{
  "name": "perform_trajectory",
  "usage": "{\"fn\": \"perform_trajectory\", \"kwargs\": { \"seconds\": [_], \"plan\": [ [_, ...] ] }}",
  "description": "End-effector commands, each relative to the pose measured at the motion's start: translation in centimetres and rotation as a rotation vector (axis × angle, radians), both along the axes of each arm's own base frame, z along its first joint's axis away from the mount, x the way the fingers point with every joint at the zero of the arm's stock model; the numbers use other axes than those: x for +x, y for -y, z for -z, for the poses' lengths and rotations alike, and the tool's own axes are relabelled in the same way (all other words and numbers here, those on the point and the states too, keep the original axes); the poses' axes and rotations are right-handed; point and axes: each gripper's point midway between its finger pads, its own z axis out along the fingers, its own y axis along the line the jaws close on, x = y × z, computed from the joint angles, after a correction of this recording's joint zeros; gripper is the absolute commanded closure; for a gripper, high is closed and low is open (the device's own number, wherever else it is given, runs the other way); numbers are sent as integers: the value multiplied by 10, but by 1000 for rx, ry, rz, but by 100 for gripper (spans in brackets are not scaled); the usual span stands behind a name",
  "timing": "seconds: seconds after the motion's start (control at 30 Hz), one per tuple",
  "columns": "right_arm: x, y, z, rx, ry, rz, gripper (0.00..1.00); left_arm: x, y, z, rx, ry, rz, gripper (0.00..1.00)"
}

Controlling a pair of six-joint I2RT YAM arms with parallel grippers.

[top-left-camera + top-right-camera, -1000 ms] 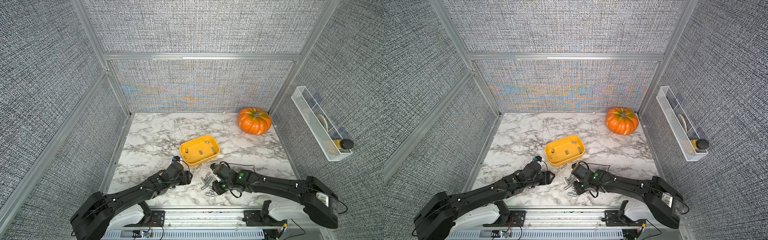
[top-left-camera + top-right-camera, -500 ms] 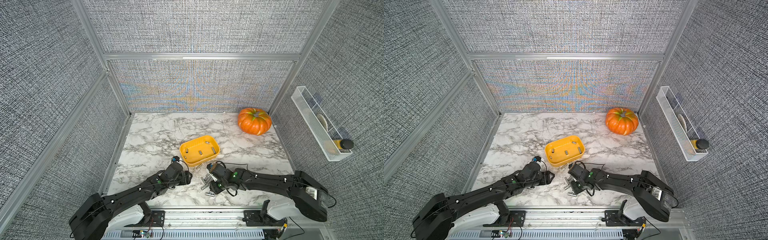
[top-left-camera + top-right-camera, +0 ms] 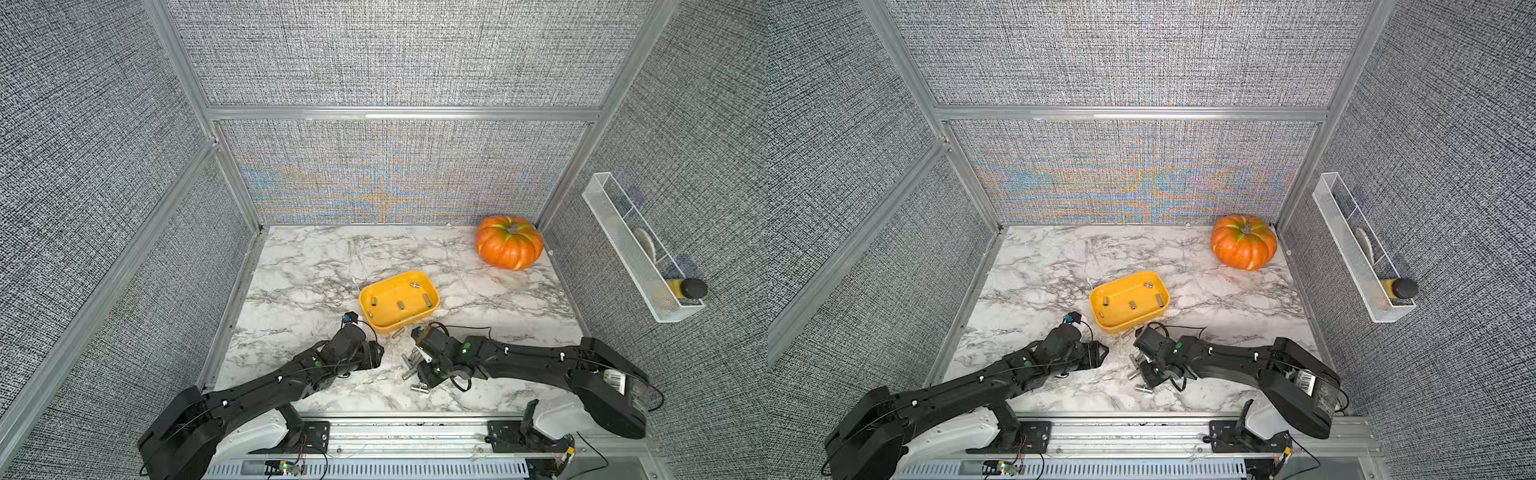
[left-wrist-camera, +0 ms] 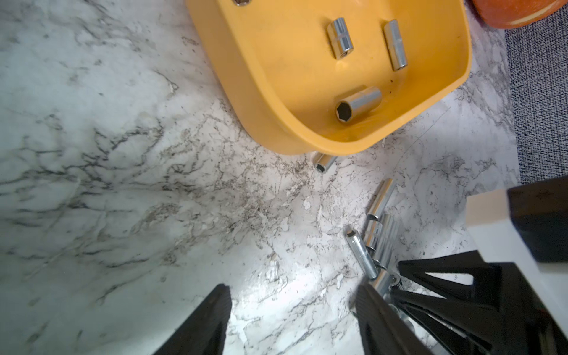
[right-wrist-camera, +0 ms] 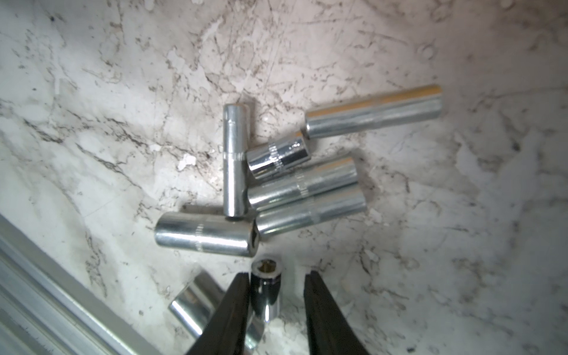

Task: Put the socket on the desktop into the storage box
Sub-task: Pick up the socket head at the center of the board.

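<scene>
Several chrome sockets (image 5: 276,184) lie in a loose pile on the marble desktop (image 3: 316,266), near its front edge. My right gripper (image 5: 276,276) hangs over the pile, open, its jaws either side of one short socket (image 5: 266,292). That socket rests against one finger, with a gap to the other. The yellow storage box (image 3: 376,328) sits just behind and holds several sockets (image 3: 401,304). One more socket (image 4: 324,161) lies against its front wall. My left gripper (image 4: 292,292) stands open over bare marble left of the pile, holding nothing.
An orange pumpkin (image 3: 509,243) stands at the back right corner. A white wire basket (image 3: 636,249) hangs on the right wall. An aluminium rail (image 3: 415,415) runs along the front edge, close to the pile. Both arms lie low across the front.
My right gripper has shifted a little left over the pile and its jaws have narrowed slightly around the short socket. The left arm has not moved.
</scene>
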Motion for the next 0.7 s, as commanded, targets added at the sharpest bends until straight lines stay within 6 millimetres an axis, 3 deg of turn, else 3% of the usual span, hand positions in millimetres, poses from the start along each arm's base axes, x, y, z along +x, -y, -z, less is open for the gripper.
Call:
{"fn": "perform_trajectory", "kwargs": {
  "seconds": [0.0, 0.53, 0.67],
  "plan": [
    [3, -1, -1, 4, 12, 13, 65, 1, -3, -1, 10, 1, -13, 30],
    [3, 17, 11, -82, -1, 79, 77, 1, -7, -2, 25, 6, -23, 30],
    [6, 32, 7, -148, 16, 119, 86, 2, -13, -2, 47, 11, -43, 31]
  ]
}}
